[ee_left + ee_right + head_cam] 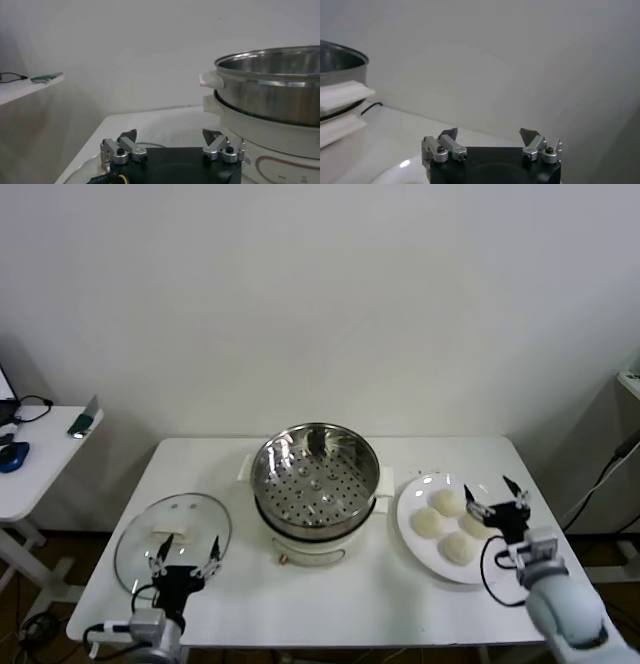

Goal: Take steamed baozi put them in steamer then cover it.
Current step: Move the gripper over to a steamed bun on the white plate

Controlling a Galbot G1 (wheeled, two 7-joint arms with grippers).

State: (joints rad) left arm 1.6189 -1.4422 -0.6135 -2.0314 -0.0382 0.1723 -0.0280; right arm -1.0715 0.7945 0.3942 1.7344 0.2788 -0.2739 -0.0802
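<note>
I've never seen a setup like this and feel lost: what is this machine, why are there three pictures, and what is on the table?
It is a robot with two arms, each ending in a two-fingered gripper. The wide picture comes from a camera on its head, looking down at a white table. The other two come from cameras on its wrists, looking out past the fingers.

In the middle stands a steel steamer, open and with nothing in it. To the robot's left lies its glass cover; to the right a white plate carries four steamed baozi.

The left gripper is at the cover's near edge and the right gripper is over the plate. Both are open and hold nothing.
</note>
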